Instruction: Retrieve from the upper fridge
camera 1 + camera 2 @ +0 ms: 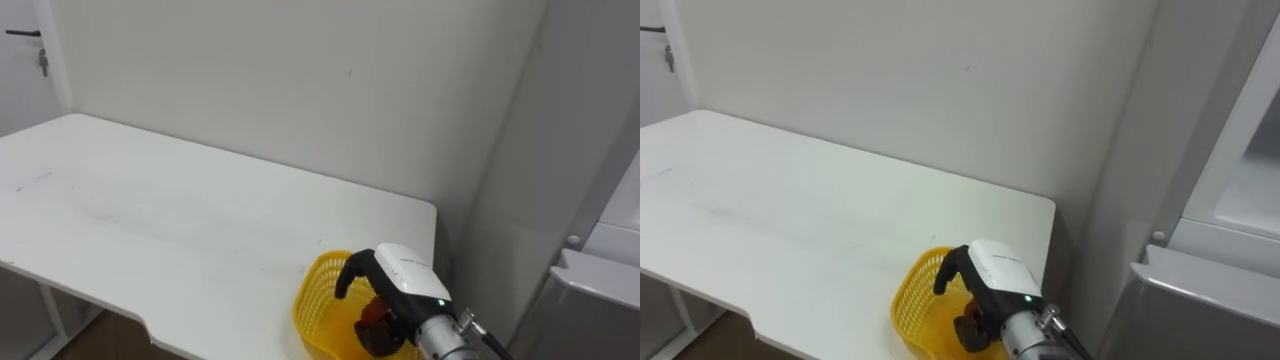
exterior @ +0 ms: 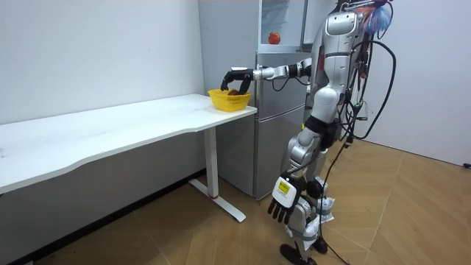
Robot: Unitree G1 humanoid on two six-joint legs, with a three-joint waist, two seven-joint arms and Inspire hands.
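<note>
A yellow mesh basket (image 1: 318, 298) stands at the near right corner of the white table (image 1: 150, 220). My right hand (image 1: 400, 272) hangs over the basket, its white back turned up towards me. Beneath the palm, inside the basket, lies a red-brown item (image 1: 374, 318), partly covered by the hand. In the room view I stand in front of the fridge (image 2: 276, 125) with my right arm stretched out to the basket (image 2: 229, 99). A red fruit (image 2: 274, 37) sits in the open upper fridge compartment. My left hand (image 2: 283, 199) hangs open beside my leg.
The table runs far to the left along a pale wall. The fridge's grey top and door edge (image 1: 600, 290) stand close at the right, just past the table's end. A door with a handle (image 1: 22, 33) shows at the far left.
</note>
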